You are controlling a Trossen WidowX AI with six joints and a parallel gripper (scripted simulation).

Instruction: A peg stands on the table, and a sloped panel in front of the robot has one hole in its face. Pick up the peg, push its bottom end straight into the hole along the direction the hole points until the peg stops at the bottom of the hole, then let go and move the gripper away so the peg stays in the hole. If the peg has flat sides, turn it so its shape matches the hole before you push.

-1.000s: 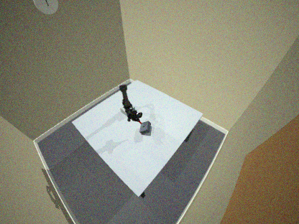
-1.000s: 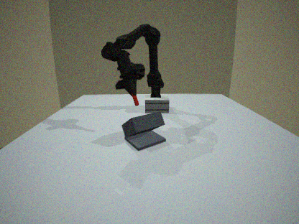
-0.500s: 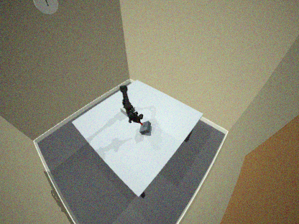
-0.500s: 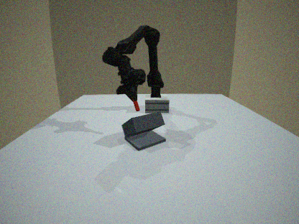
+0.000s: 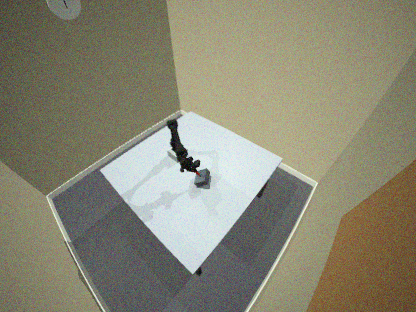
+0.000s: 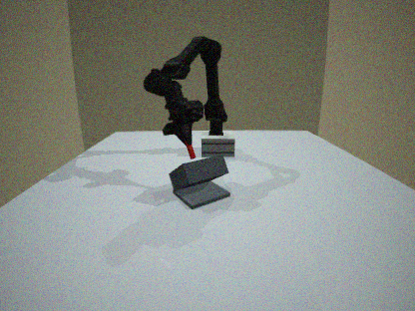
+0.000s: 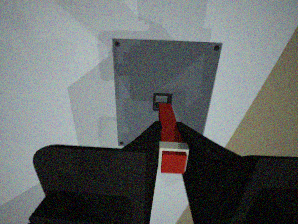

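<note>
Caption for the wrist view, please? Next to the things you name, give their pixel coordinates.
Red peg [image 7: 168,122] gripped, its far end near the square hole [image 7: 162,101] in a grey panel [image 7: 140,70].

Dk grey flat floor [image 5: 105,250], w/ thin off-white skirting [image 5: 115,151] along its edges. Plain beige walls [image 5: 280,75] [image 6: 200,20] rise around floor. White round disc w/ dk marks [image 5: 65,7], on wall high above floor. Flat orange-brown surface [image 5: 375,245], beyond floor's RH edge in top view. Lt grey box-shaped block w/ dk horiz. stripes [image 5: 173,154] [image 6: 217,148], above floor lvl.
</note>
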